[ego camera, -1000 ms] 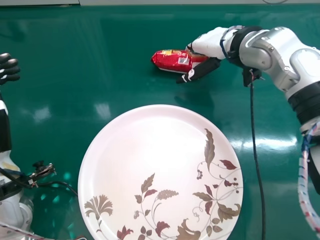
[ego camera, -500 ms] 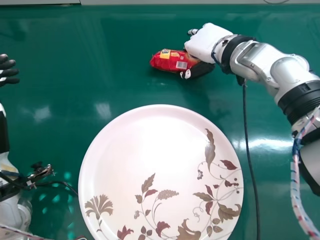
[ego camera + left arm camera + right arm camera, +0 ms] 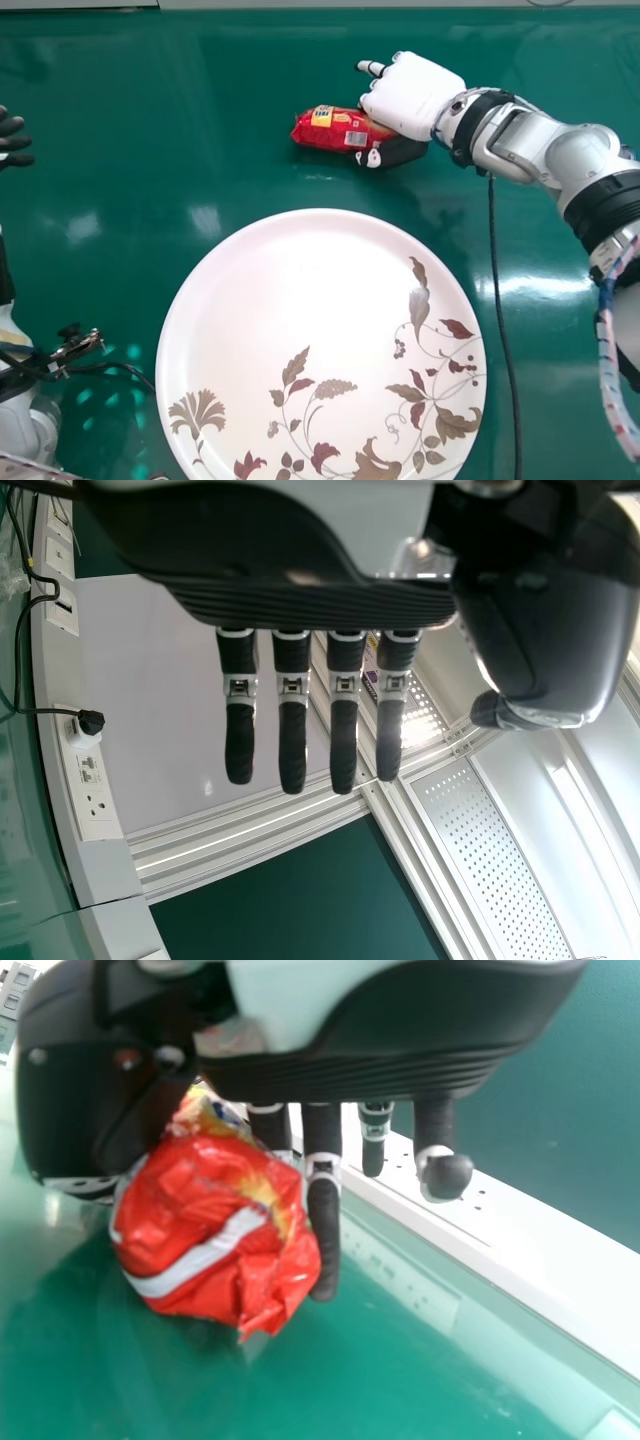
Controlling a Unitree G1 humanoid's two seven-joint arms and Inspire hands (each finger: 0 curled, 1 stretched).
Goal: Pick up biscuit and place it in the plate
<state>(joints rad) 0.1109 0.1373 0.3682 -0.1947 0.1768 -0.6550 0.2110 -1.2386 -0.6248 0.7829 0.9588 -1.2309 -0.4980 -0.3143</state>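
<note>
Biscuit packet (image 3: 335, 130), upper middle of head view: pinched at 1 end by right hand (image 3: 412, 97). Slick, crinkled wrapper could swivel or slip, dropping short of plate (image 3: 290, 275), lower middle. Left hand (image 3: 292, 742) idle, fingers straight.

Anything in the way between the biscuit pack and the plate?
Nothing visible stands between the red biscuit pack, held in the right robot hand, and the plate. The black cable runs to the plate's right, beside that route, not across it.
</note>
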